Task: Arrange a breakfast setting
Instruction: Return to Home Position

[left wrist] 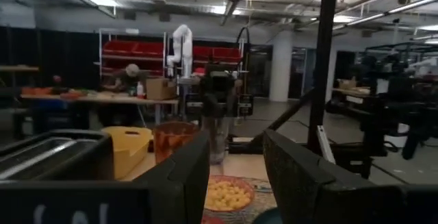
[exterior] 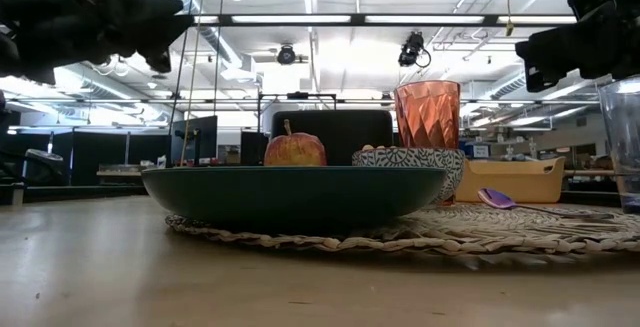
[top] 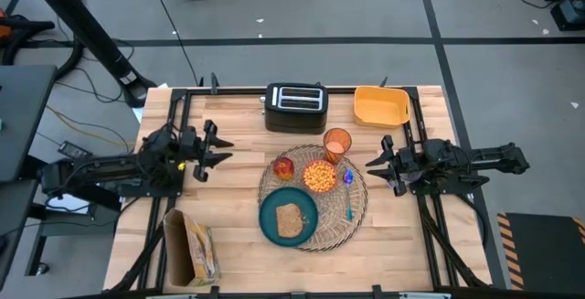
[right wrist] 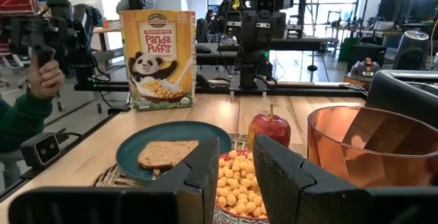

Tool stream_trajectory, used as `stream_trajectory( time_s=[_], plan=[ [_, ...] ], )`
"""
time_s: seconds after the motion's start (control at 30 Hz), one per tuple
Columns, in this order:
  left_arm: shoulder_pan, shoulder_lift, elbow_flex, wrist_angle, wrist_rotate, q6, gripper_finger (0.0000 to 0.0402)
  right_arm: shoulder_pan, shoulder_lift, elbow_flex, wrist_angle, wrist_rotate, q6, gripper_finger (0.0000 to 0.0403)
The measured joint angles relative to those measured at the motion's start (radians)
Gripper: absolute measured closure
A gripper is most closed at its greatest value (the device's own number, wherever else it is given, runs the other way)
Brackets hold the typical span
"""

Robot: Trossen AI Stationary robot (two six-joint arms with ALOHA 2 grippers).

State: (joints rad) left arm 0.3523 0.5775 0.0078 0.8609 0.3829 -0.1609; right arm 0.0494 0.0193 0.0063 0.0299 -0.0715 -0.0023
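Observation:
A round straw placemat lies at the table's middle. On it rest a dark teal plate with a toast slice, a bowl of cereal, an orange tumbler, a red apple and a blue spoon. My left gripper hovers left of the mat, open and empty, pointing toward the tumbler and bowl. My right gripper hovers at the mat's right edge, open and empty, facing the bowl, apple and plate.
A black toaster and a yellow bin stand at the far edge behind the mat. A cereal box stands at the near left. Bare wood lies between the mat and each arm. A person's hand shows beyond the table.

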Motion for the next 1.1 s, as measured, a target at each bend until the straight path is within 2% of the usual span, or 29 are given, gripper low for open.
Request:
stream_trajectory(
  time_s=[0.1,0.17,0.27,0.37,0.53,0.7,0.77,0.83,1.0,1.1],
  plan=[
    [0.003,-0.049,0.004,-0.072,-0.025,0.015,0.0257,0.0,0.0,0.0,0.0,0.0,0.0,0.0302],
    [0.01,-0.084,0.025,-0.198,-0.046,0.015,0.0257,0.0,0.0,0.0,0.0,0.0,0.0,0.0302],
    [-0.001,-0.133,0.051,-0.384,-0.147,0.009,0.0257,0.0,0.0,0.0,0.0,0.0,0.0,0.0302],
    [-0.047,-0.178,0.048,-0.374,-0.237,0.018,0.0257,0.0,0.0,0.0,0.0,0.0,0.0,0.0302],
    [-0.159,-0.214,0.0,-0.321,-0.283,0.093,0.0257,0.0,0.0,0.0,0.0,0.0,0.0,0.0302],
    [-0.25,-0.267,0.001,-0.371,-0.571,0.093,0.0257,0.0,0.0,0.0,0.0,-0.001,0.0,0.0302],
    [-0.287,-0.303,0.008,-0.423,-0.577,0.13,0.0257,0.0,0.0,0.0,0.0,-0.001,0.0,0.0302],
    [-0.322,-0.342,0.046,-0.524,-0.539,0.171,0.0257,0.0,0.0,0.0,0.0,-0.001,0.0,0.0302],
    [-0.363,-0.467,0.064,-0.704,-0.53,0.164,0.0257,0.0,0.0,0.0,0.0,-0.001,0.0,0.0302],
    [-0.364,-0.55,0.046,-0.74,-0.528,0.149,0.0257,0.0,0.0,0.0,0.0,-0.001,0.0,0.0302]
  ],
)
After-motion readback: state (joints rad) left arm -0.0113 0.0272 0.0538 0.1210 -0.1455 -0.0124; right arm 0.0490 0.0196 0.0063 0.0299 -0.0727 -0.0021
